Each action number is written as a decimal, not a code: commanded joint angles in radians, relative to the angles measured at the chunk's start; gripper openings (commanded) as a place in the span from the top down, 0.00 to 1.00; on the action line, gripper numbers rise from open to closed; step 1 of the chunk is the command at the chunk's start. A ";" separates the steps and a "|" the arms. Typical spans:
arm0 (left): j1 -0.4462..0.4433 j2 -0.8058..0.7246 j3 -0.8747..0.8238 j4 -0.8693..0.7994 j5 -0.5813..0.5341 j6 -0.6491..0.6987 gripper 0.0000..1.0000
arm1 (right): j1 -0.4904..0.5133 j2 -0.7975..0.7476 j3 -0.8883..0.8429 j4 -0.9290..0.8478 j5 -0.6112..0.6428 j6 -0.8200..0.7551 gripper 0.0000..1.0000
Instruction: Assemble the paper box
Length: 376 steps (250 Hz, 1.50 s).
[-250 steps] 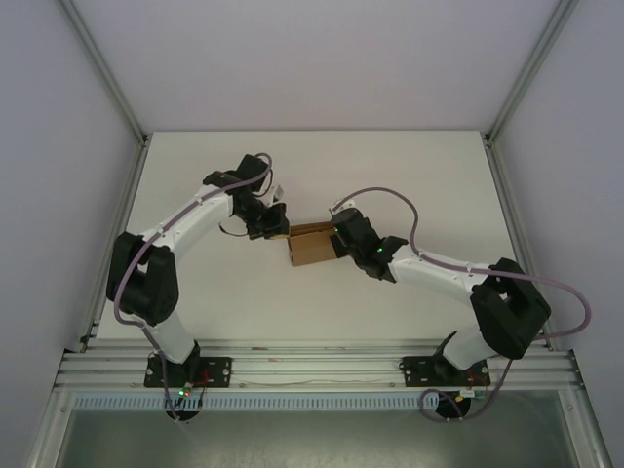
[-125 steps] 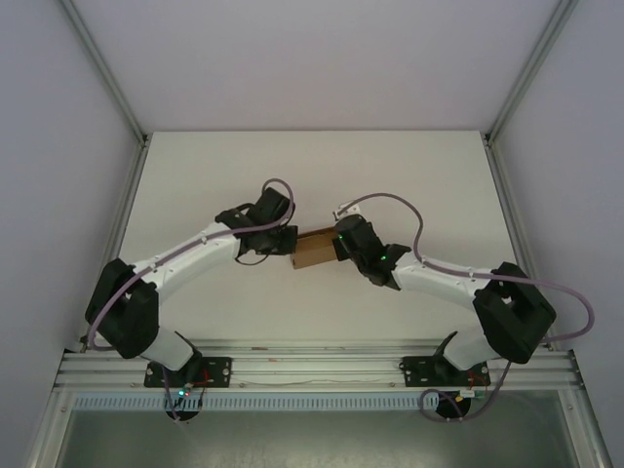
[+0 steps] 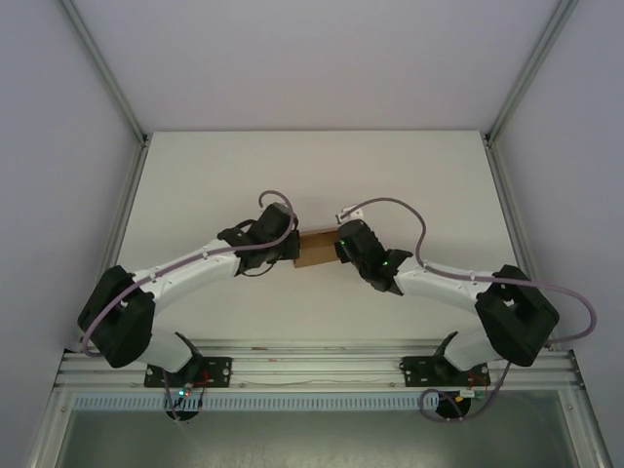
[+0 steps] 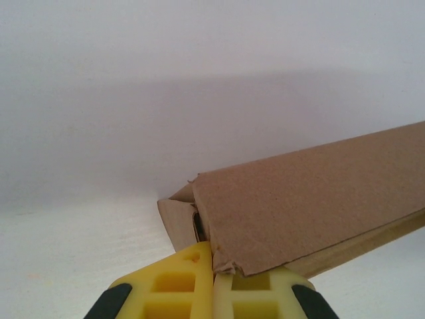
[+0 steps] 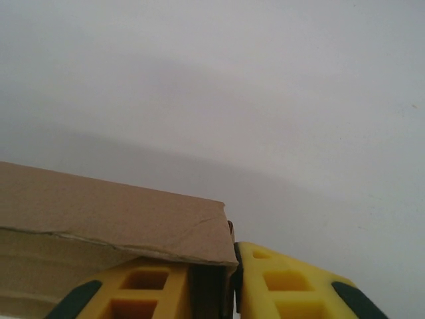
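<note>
The paper box [image 3: 317, 250] is a small brown cardboard box held up above the middle of the white table, squeezed between my two grippers. My left gripper [image 3: 291, 246] is at its left end. In the left wrist view that gripper [image 4: 216, 282] is shut, its yellow fingertips [image 4: 179, 276] pressed against the box [image 4: 312, 206] at a torn corner. My right gripper [image 3: 341, 249] is at the right end. In the right wrist view this gripper [image 5: 212, 286] is slightly open, with the end wall of the box [image 5: 99, 212] between its fingers.
The white table [image 3: 195, 185] is walled by pale panels on three sides. An aluminium rail [image 3: 312, 369] carrying both arm bases runs along the near edge. Purple cables [image 3: 390, 202] loop above each wrist.
My left arm has turned while its shut fingers stayed at the box's left end. The right gripper's jaws have parted a little. The box has turned to lie more level.
</note>
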 commanded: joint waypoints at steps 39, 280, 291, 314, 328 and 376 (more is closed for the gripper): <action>-0.016 0.076 -0.024 -0.114 -0.002 0.021 1.00 | 0.017 -0.142 0.033 -0.188 -0.079 -0.001 0.50; -0.016 0.044 0.080 -0.182 0.085 0.249 0.53 | -0.210 0.048 0.049 -0.194 -0.296 0.287 0.50; -0.016 0.041 0.092 -0.193 0.098 0.266 0.46 | -0.211 0.056 0.038 -0.186 -0.304 0.302 0.51; -0.016 0.036 0.116 -0.228 0.121 0.312 0.33 | -0.211 0.067 0.025 -0.183 -0.305 0.328 0.58; -0.017 0.038 0.130 -0.253 0.125 0.342 0.27 | -0.211 0.066 0.018 -0.184 -0.310 0.334 0.61; -0.016 0.029 0.145 -0.244 0.218 0.362 0.06 | -0.211 0.031 -0.025 -0.167 -0.308 0.367 0.63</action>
